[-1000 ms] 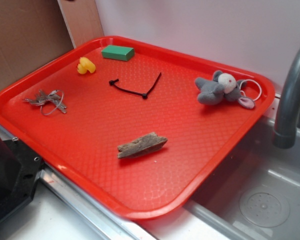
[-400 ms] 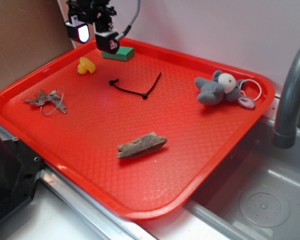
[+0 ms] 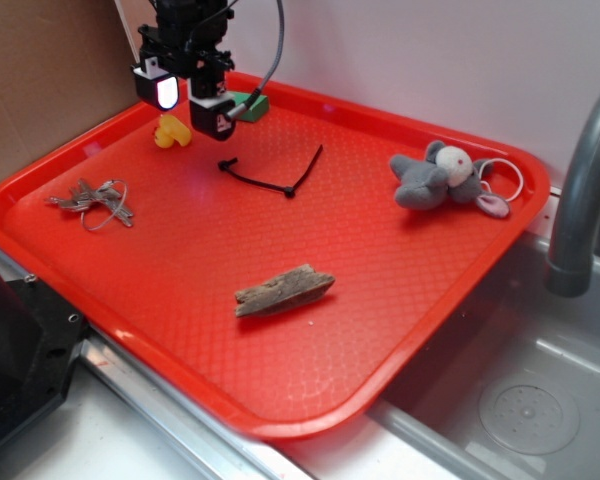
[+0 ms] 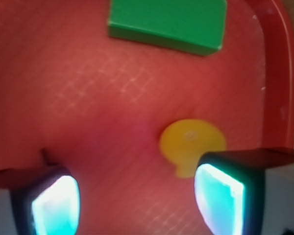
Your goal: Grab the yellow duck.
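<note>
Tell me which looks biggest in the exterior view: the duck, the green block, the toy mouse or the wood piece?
Biggest to smallest:
1. toy mouse
2. wood piece, though it is nearer the camera
3. green block, partly hidden by the gripper
4. yellow duck

The tray [image 3: 380,330] is bright red with a fine diamond-grid texture. The duck [image 4: 191,143] is yellow, the block [image 4: 169,22] green. The stuffed mouse [image 3: 435,178] is grey with a pale face. The cable tie [image 3: 270,176] is black, the wood piece [image 3: 283,290] brown-grey, the keys [image 3: 92,201] silvery. The fingers [image 4: 220,196] are black with glowing whitish-cyan pads.
</note>
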